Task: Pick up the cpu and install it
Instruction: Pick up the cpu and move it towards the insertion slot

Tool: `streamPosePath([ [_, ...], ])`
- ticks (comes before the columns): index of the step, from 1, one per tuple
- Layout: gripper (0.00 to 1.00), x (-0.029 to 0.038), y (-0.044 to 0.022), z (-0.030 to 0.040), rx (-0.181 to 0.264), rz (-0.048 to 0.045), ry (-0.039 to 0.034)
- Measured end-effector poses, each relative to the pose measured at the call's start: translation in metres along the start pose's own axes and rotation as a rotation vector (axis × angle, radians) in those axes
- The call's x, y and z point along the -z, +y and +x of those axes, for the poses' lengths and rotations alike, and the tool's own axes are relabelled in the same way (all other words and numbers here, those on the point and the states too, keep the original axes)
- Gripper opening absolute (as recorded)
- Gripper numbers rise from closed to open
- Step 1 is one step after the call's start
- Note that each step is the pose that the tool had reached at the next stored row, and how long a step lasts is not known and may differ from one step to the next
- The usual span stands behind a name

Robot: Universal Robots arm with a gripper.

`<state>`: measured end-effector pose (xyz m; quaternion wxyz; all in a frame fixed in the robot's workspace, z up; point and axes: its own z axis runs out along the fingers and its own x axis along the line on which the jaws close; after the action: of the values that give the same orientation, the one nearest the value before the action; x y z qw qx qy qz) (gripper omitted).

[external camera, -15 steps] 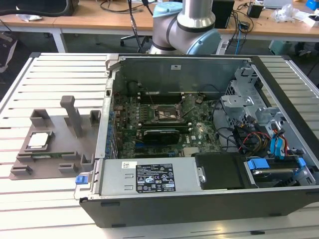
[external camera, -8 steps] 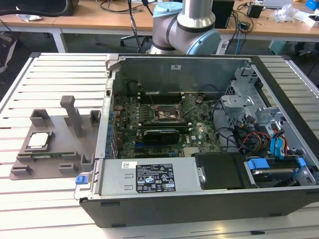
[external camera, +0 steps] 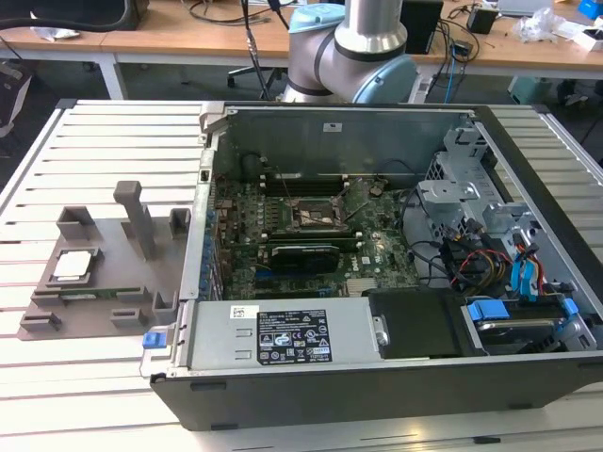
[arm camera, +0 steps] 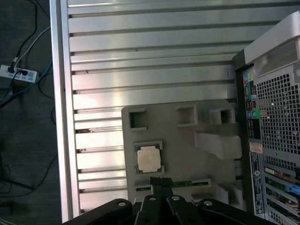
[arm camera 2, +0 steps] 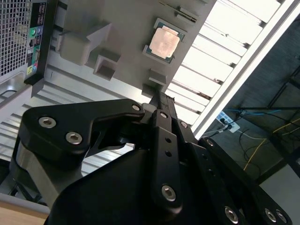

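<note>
— First wrist view: where is the cpu (arm camera: 148,159)?
— In its pocket, by the grey tray's (arm camera: 187,150) edge far from the case (arm camera: 276,117). The gripper (arm camera: 158,181) hovers near, fingers together, empty; I think it should spread wide and descend squarely.

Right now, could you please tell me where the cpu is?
The cpu lies in a square recess of the grey holder on the slatted table, to the exterior view's left of the open case.

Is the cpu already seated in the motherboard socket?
No, the cpu lies on the grey holder outside the computer case.
</note>
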<state>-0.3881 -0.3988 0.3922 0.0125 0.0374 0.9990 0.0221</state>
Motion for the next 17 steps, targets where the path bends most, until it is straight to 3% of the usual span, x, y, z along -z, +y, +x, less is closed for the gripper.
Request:
streamPosePath([
  [2,0.11,0.0,0.0,0.0,0.0,0.0,0.0],
  [7,0.42,0.0,0.0,0.0001,0.0,0.0,0.0],
  [8,0.42,0.0,0.0,0.0001,0.0,0.0,0.0],
  [13,0.84,0.0,0.0,0.0002,0.0,0.0,0.0],
  [15,0.84,0.0,0.0,0.0002,0.0,0.0001,0.0],
  [17,0.84,0.0,0.0,0.0004,0.0,0.0176,-0.0013],
])
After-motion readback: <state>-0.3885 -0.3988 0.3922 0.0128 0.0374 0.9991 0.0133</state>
